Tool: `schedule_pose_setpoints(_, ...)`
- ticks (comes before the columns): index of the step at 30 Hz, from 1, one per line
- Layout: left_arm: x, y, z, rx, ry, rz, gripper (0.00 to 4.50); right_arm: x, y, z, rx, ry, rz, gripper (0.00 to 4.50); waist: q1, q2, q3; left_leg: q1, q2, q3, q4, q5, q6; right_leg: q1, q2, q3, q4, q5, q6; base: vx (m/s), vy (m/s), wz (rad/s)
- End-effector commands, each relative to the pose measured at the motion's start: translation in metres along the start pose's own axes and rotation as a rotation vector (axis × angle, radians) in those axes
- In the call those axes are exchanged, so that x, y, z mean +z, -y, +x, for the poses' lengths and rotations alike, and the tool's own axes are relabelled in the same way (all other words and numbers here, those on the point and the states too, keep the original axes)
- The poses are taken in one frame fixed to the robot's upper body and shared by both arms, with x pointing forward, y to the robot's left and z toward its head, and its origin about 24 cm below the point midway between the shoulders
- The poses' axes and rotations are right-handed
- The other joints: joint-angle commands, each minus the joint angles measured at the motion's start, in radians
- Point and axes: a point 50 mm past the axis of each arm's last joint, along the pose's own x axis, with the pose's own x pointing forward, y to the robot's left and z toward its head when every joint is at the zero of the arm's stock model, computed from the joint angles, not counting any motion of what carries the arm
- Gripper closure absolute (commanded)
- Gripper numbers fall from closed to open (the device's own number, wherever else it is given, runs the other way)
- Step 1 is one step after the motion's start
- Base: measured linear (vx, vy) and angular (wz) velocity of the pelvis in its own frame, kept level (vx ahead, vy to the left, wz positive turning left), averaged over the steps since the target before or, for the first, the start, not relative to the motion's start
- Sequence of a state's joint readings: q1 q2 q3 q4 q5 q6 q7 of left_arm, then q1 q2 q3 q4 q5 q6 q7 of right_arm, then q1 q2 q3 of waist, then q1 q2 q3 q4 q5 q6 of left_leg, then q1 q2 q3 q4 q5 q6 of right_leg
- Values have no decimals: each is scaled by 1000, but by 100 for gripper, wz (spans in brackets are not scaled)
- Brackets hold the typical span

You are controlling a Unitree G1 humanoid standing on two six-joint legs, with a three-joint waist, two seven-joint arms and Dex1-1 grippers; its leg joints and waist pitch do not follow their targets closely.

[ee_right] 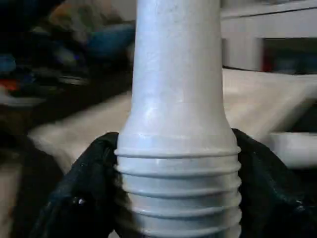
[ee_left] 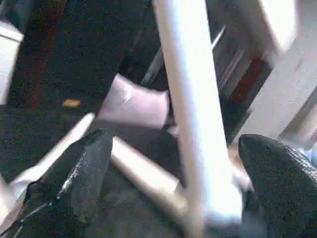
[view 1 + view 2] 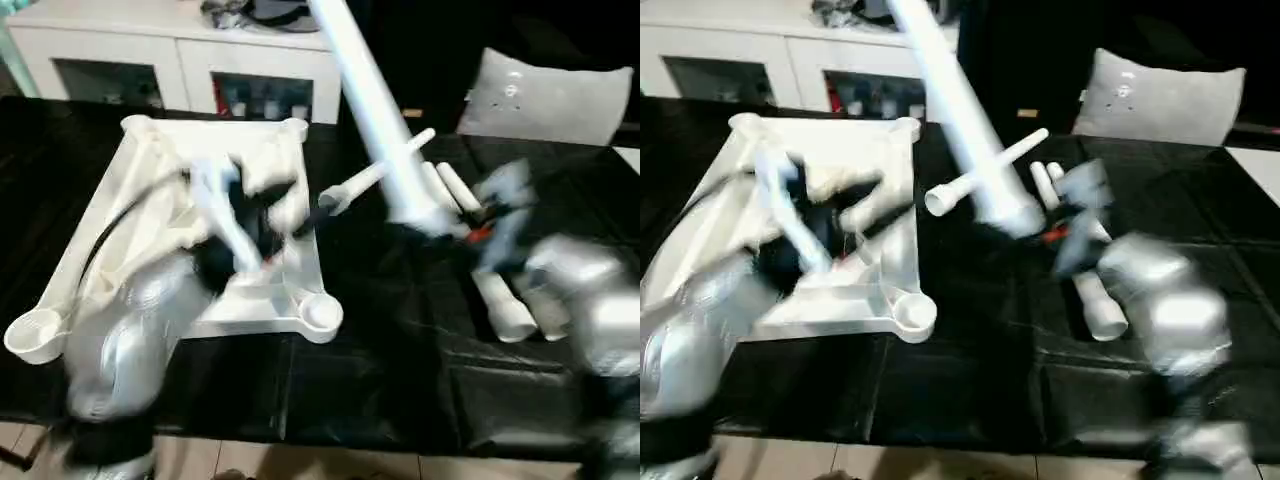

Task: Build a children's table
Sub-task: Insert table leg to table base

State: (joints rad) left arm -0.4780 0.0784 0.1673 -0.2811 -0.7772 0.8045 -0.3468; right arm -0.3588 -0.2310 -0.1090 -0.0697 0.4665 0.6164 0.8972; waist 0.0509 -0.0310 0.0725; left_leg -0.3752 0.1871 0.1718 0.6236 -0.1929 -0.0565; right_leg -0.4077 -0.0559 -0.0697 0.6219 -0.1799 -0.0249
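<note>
Gripping a ribbed leg [image 1: 178,148], right gripper [image 1: 173,198] fingers flank its threads.

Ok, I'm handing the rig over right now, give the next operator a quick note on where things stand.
Right gripper: shut on a table leg at its threaded end, leg raised at a slant over the black table.
Left gripper: open, empty, over the tabletop.
Tabletop lies underside up; its visible corner sockets are empty.
Loose legs lie on the black table to its right.
Done: one leg picked up.
Left: fit all legs, turn table upright.
</note>
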Motion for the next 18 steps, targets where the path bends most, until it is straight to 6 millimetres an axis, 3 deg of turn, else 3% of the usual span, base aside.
schedule_pose_setpoints(1, 2, 3, 5, -42, 24, -74, 0, 3, -10, -3, 51, 28, 28, 171, 8, -4, -76, 9, 38, -15, -73, -125, 41, 53, -72, 47, -85, -257, -150, 0, 0, 0)
schedule_pose_setpoints(6, -4, 13, 12, -134, -9, -76, 0, -10, -23, 1, 79, 38, 82, 171, 15, -1, -75, 7, 37, -12, -76, -104, 34, 57, -76, 50, -88, -258, -131, 0, 0, 0)
schedule_pose_setpoints(7, -4, 14, 12, -148, -11, -80, 0, -11, -25, 2, 80, 36, 85, 171, 14, -1, -74, 8, 37, -12, -77, -108, 31, 57, -76, 49, -89, -265, -129, 0, 0, 0)
schedule_pose_setpoints(8, -4, 18, 12, -177, -7, -95, 0, -14, -26, 2, 74, 37, 92, 171, 15, 5, -74, 9, 38, -13, -77, -114, 22, 56, -77, 50, -89, -275, -129, 0, 0, 0)
schedule_pose_setpoints(13, -7, 22, 12, -227, -28, -131, 0, -16, -30, 3, 49, 43, 114, 171, 12, 7, -69, 11, 37, -14, -82, -164, -1, 55, -76, 49, -96, -324, -115, 0, 0, 0)
schedule_pose_setpoints(14, -7, 21, 12, -223, -30, -132, 27, -16, -31, 3, 50, 43, 116, 171, 10, 5, -66, 13, 36, -14, -84, -190, -5, 54, -76, 49, -103, -371, -100, 0, 0, 0)
schedule_pose_setpoints(17, -12, 16, 10, -199, -70, -103, 37, -16, -34, 3, 56, 27, 108, 171, 9, 9, -62, 16, 35, -18, -87, -215, -12, 51, -76, 48, -111, -435, -67, 0, 0, 0)
schedule_pose_setpoints(18, -13, 15, 10, -194, -77, -97, 60, -17, -34, 3, 57, 25, 106, 171, 9, 8, -62, 17, 36, -18, -88, -218, -14, 50, -75, 47, -112, -441, -60, 0, 0, 0)
